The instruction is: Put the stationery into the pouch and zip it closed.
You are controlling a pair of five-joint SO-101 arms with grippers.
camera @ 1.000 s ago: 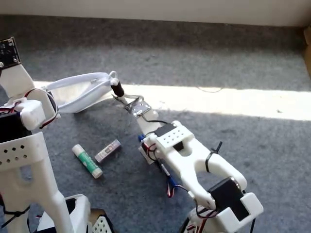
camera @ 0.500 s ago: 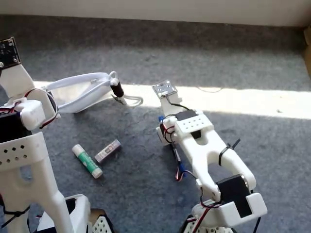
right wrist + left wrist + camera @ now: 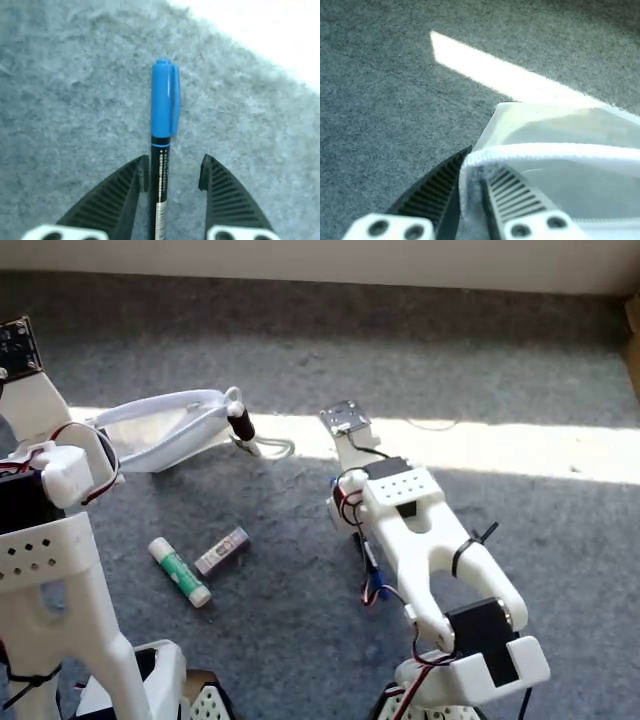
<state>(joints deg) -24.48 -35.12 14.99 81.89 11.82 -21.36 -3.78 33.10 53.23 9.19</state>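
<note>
The translucent white pouch (image 3: 165,430) lies on the grey carpet at the left, mouth facing right. A black pull tab hangs at its right end. My left gripper (image 3: 470,187) is shut on the pouch (image 3: 560,150) at its zip rim. A blue-capped pen (image 3: 162,115) lies flat on the carpet. My right gripper (image 3: 172,167) is open just above it, one finger on each side of its barrel. In the high view the right arm's wrist (image 3: 345,425) sits right of the pouch mouth. A glue stick (image 3: 180,572) and a small eraser (image 3: 222,550) lie below the pouch.
A white cord loop (image 3: 272,449) trails from the pouch mouth. A bright strip of sunlight (image 3: 520,452) crosses the carpet. The left arm's base (image 3: 55,590) stands at the near left, the right arm's base (image 3: 470,660) at the near right.
The right arm has pulled away from the pouch mouth, swinging right and a little farther back. The black pull tab stays at the pouch's right end. The left arm and pouch have not moved.
</note>
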